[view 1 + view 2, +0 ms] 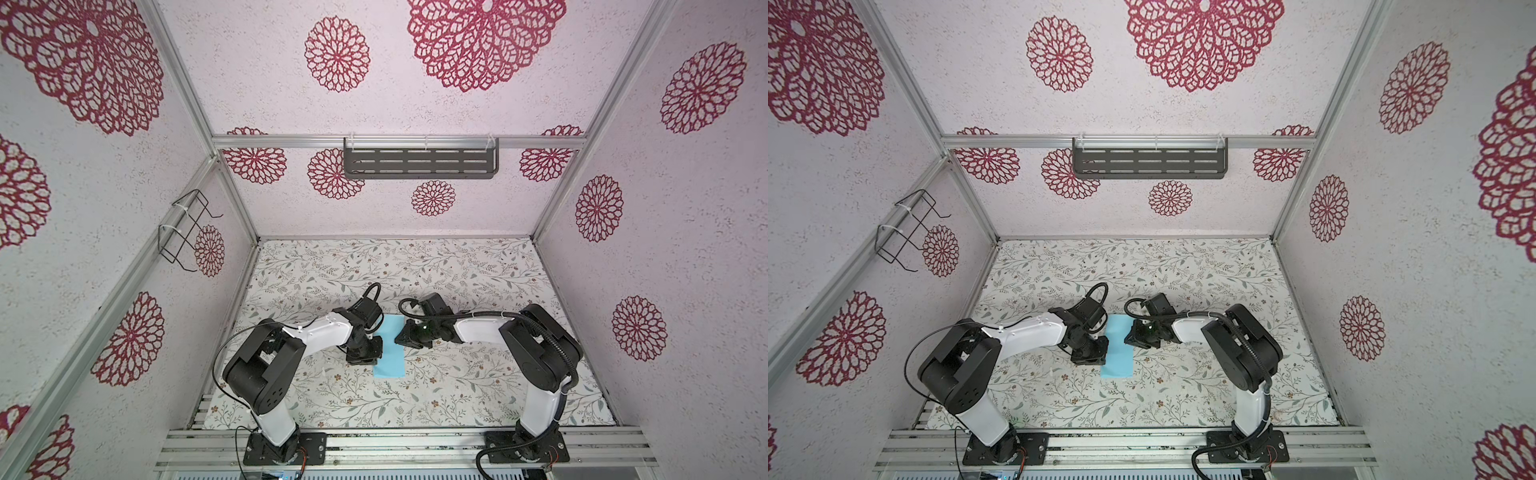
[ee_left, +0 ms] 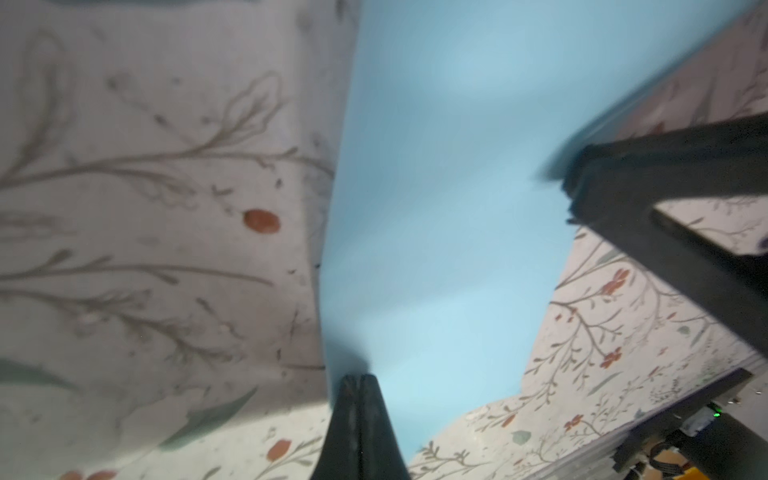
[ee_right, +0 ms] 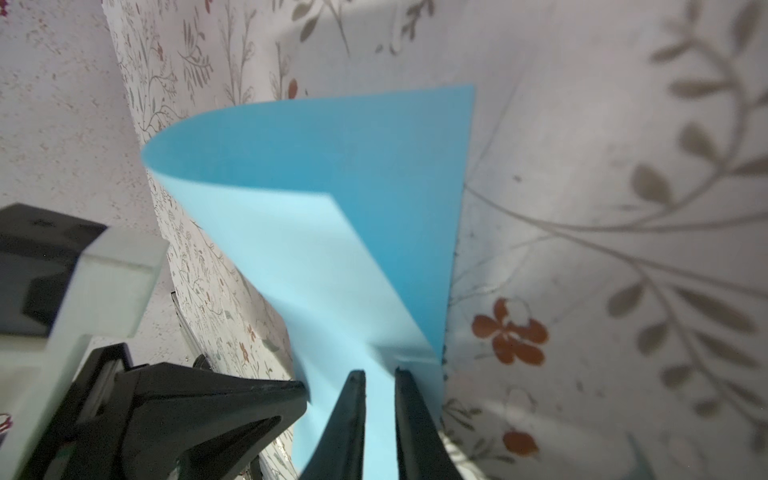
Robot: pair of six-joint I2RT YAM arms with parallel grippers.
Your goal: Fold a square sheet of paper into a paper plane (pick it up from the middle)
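The square sheet of paper [image 1: 390, 361] [image 1: 1119, 361] is light blue and lies doubled over on the floral mat, so both top views show it as a narrow rectangle between the arms. In the right wrist view the paper [image 3: 316, 257] bends in a loose curve, its top layer not flat. My left gripper [image 1: 376, 348] [image 2: 359, 378] is shut, its tips resting on the paper [image 2: 449, 216] near one long edge. On the opposite edge my right gripper [image 1: 400, 337] [image 3: 380, 374] stands with its jaws narrowly apart, tips down on the top layer. No paper plane shape shows.
The floral table cover [image 1: 478, 282] spreads round the paper. A black slotted shelf [image 1: 419, 162] hangs on the back wall and a wire rack [image 1: 187, 230] on the left wall. Aluminium rails [image 1: 395, 444] carry both arm bases at the front edge.
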